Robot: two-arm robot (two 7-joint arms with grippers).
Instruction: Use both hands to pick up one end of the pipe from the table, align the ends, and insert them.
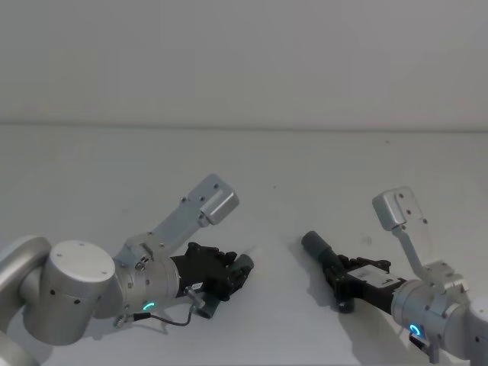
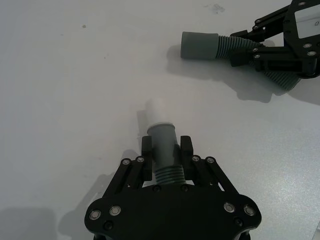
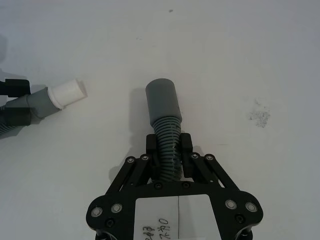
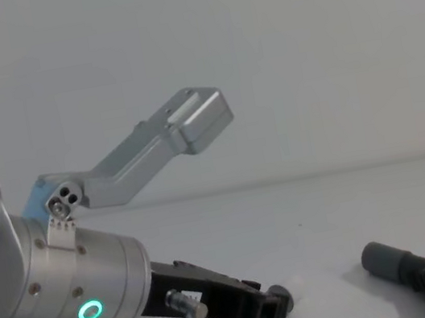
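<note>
My left claw [image 2: 166, 149] leaves the pipe [image 2: 169, 174] in view behind its cuff [image 2: 162, 136]; the ribs run down to my palm. My right claw [image 3: 168, 146] leaves its own section in view the same way. The left wrist view's edge cuts off the right claw; the chest view clips it at the corner. The spigot [image 2: 159, 111] barely shows against the white table [image 2: 75, 100] in the head view.
</note>
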